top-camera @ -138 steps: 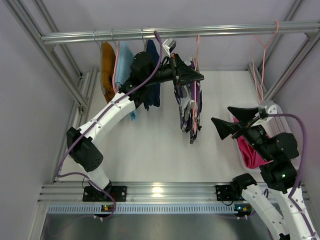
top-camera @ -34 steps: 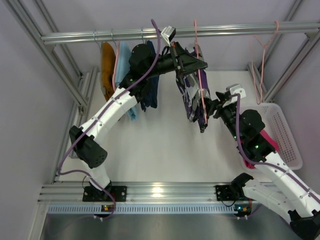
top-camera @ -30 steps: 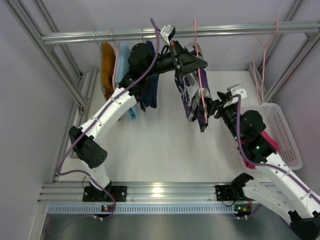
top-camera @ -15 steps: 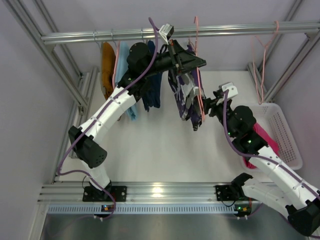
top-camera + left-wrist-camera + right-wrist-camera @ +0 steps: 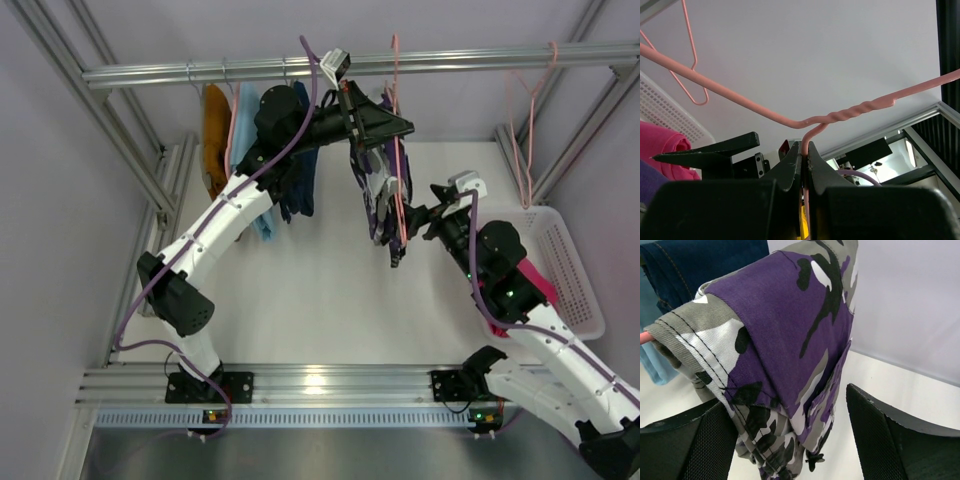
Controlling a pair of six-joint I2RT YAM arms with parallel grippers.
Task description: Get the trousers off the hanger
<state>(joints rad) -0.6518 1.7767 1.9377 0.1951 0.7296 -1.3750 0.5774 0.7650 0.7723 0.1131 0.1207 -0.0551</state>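
The left gripper [image 5: 804,150] is pinched shut on the twisted neck of the pink hanger [image 5: 740,100]. I judge this is to stop the wire swinging or turning while the cloth is pulled off. The hanger's hook reaches up to the rail [image 5: 200,72] at about 12 o'clock in the top view. The patterned trousers [image 5: 385,195], purple, black and white camouflage, are draped over the hanger's bar and hang down above the table [image 5: 300,290]. The right gripper [image 5: 790,435] comes in from 4 o'clock with its jaws spread wide. One jaw sits on each side of the folded cloth's lower part, and neither is pressing on it yet. This looks like the set-up for a pinch and a pull towards the basket [image 5: 575,260] at 3 o'clock, where the pink trousers [image 5: 530,280] already lie. In the way are the hanger wire inside the fold, which a low grasp could catch along with the fabric, and the thick hem seams, which may drag on the bar. At 10 to 11 o'clock hang a denim garment [image 5: 305,180], a light blue garment [image 5: 248,125] and a mustard garment [image 5: 215,135], just beyond the left arm and near the trousers' far side. An empty spare hanger [image 5: 525,120] dangles at 2 o'clock, above the basket and near the pull-away path.
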